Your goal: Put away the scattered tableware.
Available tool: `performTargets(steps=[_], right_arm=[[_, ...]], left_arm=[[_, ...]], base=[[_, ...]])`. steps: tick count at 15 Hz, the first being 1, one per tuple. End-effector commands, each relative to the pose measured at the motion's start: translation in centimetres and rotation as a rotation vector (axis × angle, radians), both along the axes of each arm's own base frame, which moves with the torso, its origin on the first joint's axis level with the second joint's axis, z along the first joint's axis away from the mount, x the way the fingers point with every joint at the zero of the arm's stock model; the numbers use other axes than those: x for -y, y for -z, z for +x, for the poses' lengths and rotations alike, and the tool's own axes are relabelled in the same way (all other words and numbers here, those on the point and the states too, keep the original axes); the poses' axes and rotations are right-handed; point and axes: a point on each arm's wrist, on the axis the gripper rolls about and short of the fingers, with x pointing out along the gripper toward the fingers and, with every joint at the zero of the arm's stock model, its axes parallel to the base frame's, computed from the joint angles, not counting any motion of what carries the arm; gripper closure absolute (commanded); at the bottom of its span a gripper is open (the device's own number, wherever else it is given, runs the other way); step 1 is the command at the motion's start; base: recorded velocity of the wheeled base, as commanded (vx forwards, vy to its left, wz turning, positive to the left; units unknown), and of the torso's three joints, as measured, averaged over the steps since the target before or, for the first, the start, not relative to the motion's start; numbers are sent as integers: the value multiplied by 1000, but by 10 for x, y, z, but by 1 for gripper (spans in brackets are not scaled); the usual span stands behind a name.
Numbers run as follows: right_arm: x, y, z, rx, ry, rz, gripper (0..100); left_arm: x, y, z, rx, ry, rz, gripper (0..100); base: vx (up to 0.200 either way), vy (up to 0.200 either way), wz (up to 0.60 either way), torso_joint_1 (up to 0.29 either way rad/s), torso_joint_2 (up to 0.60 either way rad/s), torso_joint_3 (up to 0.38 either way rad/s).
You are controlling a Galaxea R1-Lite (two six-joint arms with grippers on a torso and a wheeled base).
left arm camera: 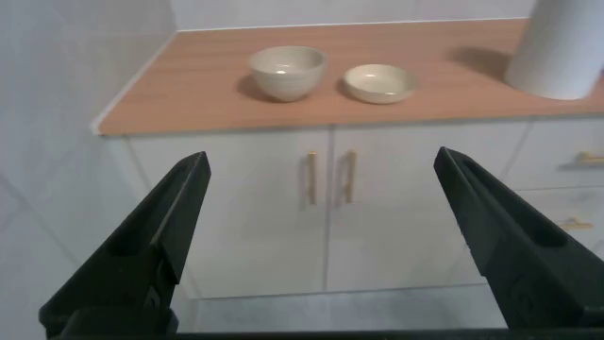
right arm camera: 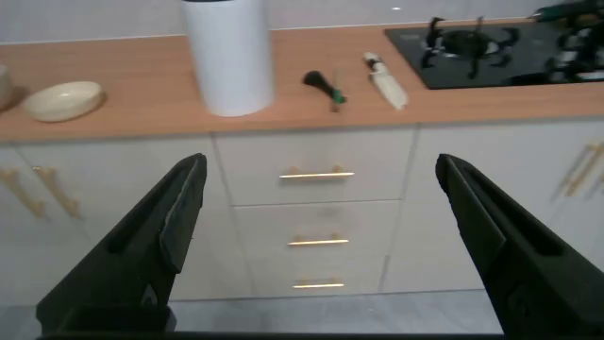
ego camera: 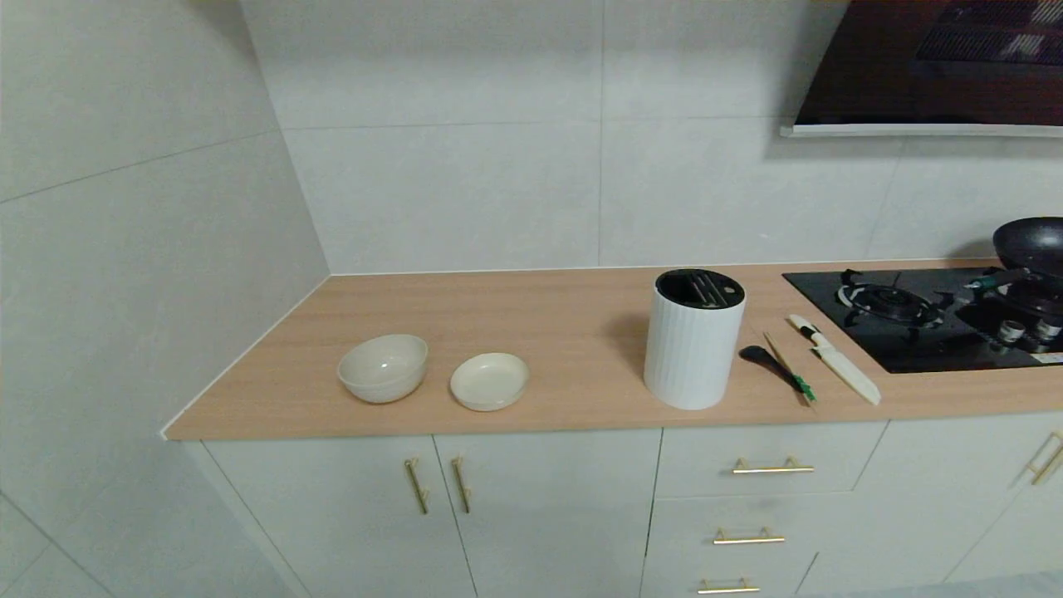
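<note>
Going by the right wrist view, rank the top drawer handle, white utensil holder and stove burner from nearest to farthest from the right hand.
1. Top drawer handle, below the counter edge, straight ahead.
2. White utensil holder, on the counter near its front.
3. Stove burner, farther back, to the robot's right.

1. The wok is cut off by the head view's right edge.
2. The range hood runs past the top and right edges.
3. The thin items inside the utensil holder are too small to tell.
</note>
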Motion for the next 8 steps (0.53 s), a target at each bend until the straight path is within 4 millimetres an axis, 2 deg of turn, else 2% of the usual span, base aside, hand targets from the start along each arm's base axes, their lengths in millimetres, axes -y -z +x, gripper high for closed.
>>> performTargets(steps=[1,8], right_arm=[[0,0,0,-2,-1,0,0],[0,0,0,-2,-1,0,0]], left_arm=[[0,0,0,0,0,-1,0],[0,0,0,0,0,-1,0]], base=[[0,200,0,-12,7,7],[0,200,0,6,3,2]])
